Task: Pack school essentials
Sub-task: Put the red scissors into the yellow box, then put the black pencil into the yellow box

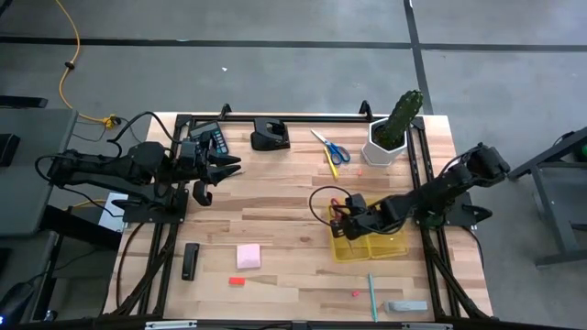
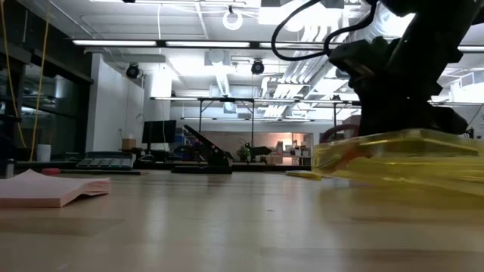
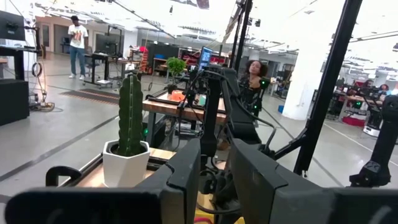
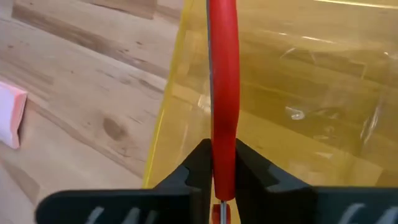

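pinching the red-handled scissors (image 4: 222,93) by one stiff, slick plastic loop, the right gripper (image 1: 346,217) is held over the clear yellow plastic tray (image 1: 390,247), at about four o'clock on the table (image 1: 275,211). the scissors are judged light and rigid; a grip low on the handle is advised. the blue-handled scissors (image 1: 330,147) lie toward one o'clock. at nine o'clock, the left gripper (image 1: 218,165) waits, fingers slightly parted, nothing held.
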